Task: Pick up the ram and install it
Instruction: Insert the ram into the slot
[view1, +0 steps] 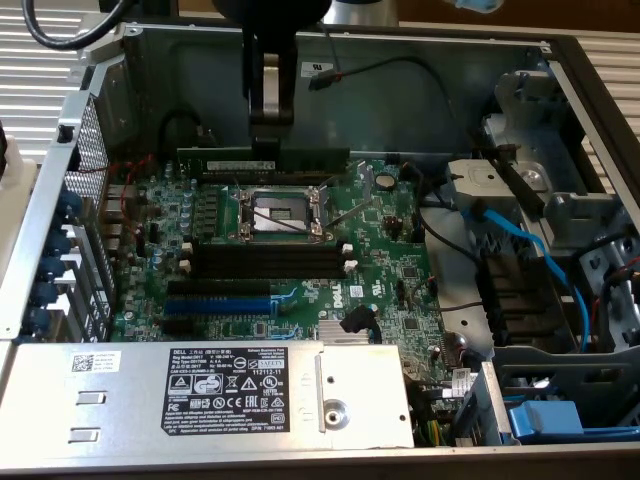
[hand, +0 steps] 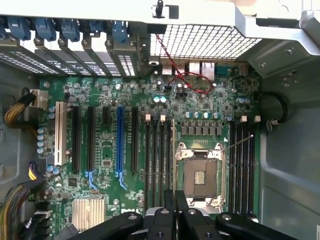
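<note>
Pincer (view1: 266, 146) (hand: 175, 198): comes down from above into the open computer case (view1: 430, 50). The jaws are nearly shut and clamped on the ram (view1: 310, 160) (hand: 173, 150) at about mid-length.

Ram: held level, long edge down, whitish label facing the exterior view. It is raised off the motherboard (view1: 385, 260) and not seated.
- Exterior view: it hangs over the far side of the CPU socket (view1: 285, 210) (hand: 199, 175), parallel to it.
- Wrist view: it is edge-on, a thin line just beside the socket, between the socket and the bank of four black memory slots (view1: 265, 255) (hand: 157, 155).
- Height above the board: cannot tell.

Board, placed from the socket:
- A second pair of black slots (hand: 242, 165) lies on the socket's other side from the bank.
- The blue expansion slot (view1: 220, 300) (hand: 120, 145) lies beyond the four-slot bank, well apart from the socket.
- A finned heatsink (hand: 87, 212) lies further out on that side.

Surroundings:
- A grey power supply (view1: 240, 395) with a black label sits past the blue slot, at the case edge nearest the exterior view.
- A blue cable (view1: 520, 240) runs through the drive bay, well away from the socket toward the exterior view's right.
- A pale ribbed surface (view1: 40, 80) shows outside the case wall.
</note>
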